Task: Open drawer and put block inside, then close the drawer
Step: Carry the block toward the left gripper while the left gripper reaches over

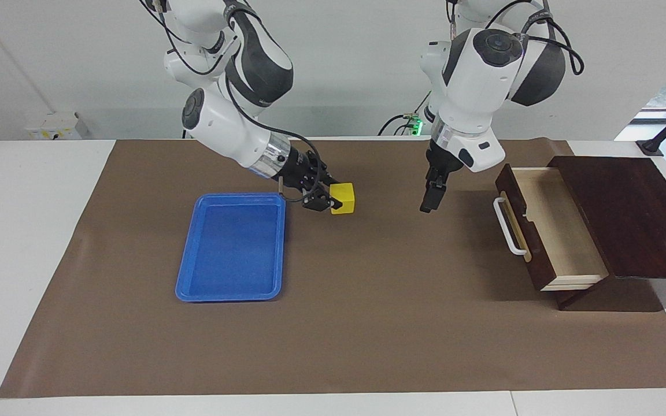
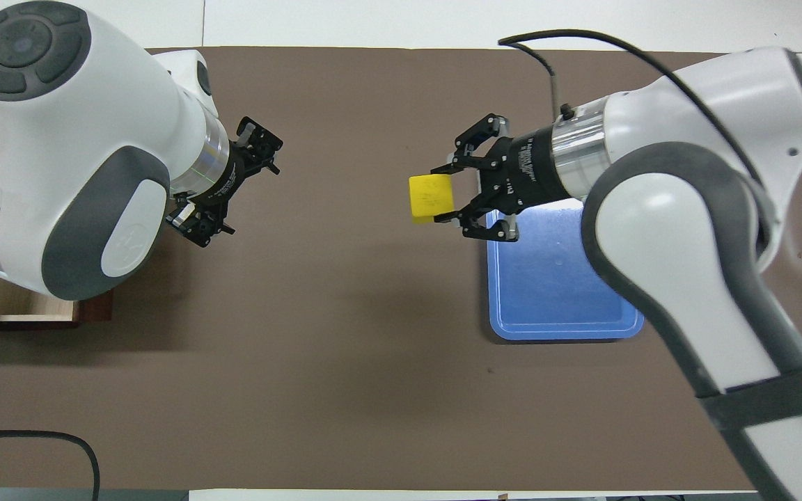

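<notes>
Brown table mat (image 1: 367,323) holds one blue plastic tray (image 1: 232,248) and one open dark wooden drawer (image 1: 547,231); right gripper (image 1: 328,203) clamps one yellow cube (image 1: 343,198), left gripper (image 1: 430,199) spread wide, empty.

In the overhead view the left arm's casing (image 2: 67,139) covers most of the drawer (image 2: 25,306), handle included. The right arm (image 2: 658,229) hides the blue tray's (image 2: 554,299) corner beneath the right gripper (image 2: 453,193).

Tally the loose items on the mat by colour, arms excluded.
Yellow: 1, the block, held in the right claw above the mat
Blue: 1, the tray
Dark brown: 1, the drawer, pulled open in its box
Total: 3
</notes>
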`<move>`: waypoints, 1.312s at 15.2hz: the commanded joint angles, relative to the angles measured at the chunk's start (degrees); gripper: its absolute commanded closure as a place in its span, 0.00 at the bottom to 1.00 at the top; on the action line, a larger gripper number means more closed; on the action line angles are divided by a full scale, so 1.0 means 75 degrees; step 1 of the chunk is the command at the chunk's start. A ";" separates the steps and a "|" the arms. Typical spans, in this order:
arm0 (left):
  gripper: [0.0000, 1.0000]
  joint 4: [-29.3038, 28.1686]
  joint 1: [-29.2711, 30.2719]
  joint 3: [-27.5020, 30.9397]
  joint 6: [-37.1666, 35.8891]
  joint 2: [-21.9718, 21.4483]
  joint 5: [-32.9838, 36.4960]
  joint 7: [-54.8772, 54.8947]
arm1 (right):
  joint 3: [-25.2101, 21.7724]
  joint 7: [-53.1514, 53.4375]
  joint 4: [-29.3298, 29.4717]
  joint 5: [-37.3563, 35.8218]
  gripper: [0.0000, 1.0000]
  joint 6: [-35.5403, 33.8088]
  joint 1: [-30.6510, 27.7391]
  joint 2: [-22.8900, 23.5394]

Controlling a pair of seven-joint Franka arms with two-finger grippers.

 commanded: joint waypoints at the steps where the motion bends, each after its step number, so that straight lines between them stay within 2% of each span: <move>1: 0.00 0.0227 -0.0180 0.0079 0.0179 0.0228 -0.0081 -0.1120 | -0.0019 0.0068 -0.0175 0.0225 1.00 0.0592 0.0372 0.0124; 4: 0.00 0.0227 -0.0531 0.0079 0.0367 0.0392 0.0234 -0.1754 | -0.0019 0.0092 -0.0058 0.0401 1.00 0.1074 0.0619 0.0418; 9: 0.00 0.0215 -0.0871 0.0079 0.0449 0.0649 0.0468 -0.2223 | -0.0007 0.0104 0.0071 0.0518 1.00 0.0982 0.0619 0.0477; 20: 0.00 -0.0019 -0.1294 0.0079 0.0590 0.0603 0.0727 -0.2881 | -0.0019 0.0233 0.0294 0.0671 1.00 0.0782 0.0619 0.0524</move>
